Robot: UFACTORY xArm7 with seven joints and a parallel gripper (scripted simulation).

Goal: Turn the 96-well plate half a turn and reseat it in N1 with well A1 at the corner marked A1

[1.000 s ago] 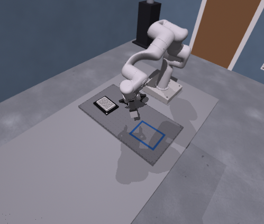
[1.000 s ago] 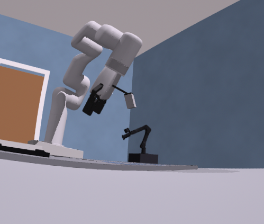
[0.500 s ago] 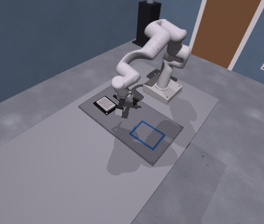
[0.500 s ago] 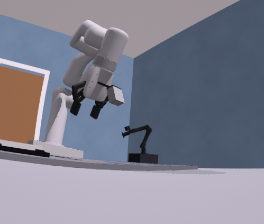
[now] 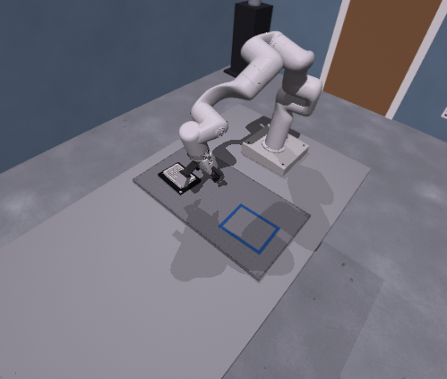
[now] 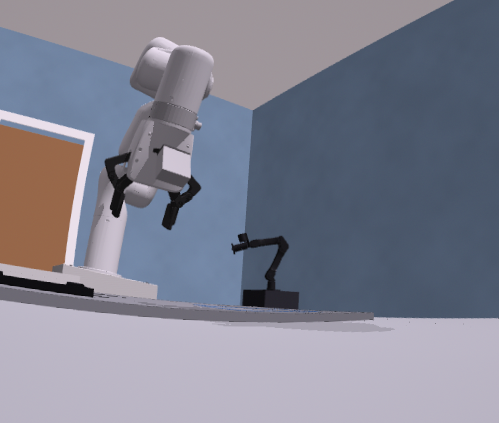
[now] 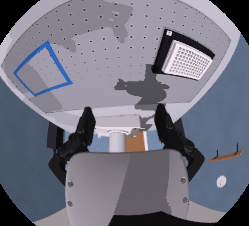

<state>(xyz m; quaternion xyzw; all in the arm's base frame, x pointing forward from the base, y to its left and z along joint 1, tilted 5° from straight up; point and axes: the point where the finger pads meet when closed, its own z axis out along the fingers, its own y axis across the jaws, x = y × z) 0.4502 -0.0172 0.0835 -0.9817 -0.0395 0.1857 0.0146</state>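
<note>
The white 96-well plate (image 5: pixel 176 174) sits in the black nest N1 at the left end of the grey deck. It also shows in the wrist view (image 7: pixel 184 59) at the upper right, and as a low white slab on a black base (image 6: pixel 30 280) in the exterior view. My gripper (image 5: pixel 203 173) is open and empty. It hangs above the deck just to the right of the plate, apart from it. Its two black fingers are spread wide (image 6: pixel 143 208) and frame the lower middle of the wrist view (image 7: pixel 125 127). I cannot make out the plate's cut corner.
The blue taped outline B1 (image 5: pixel 249 228) lies on the deck to the right of the nest, and at the left in the wrist view (image 7: pixel 42 69). The arm's base (image 5: pixel 275 152) stands behind the deck. A black pedestal (image 5: pixel 251 37) stands far back by the wall.
</note>
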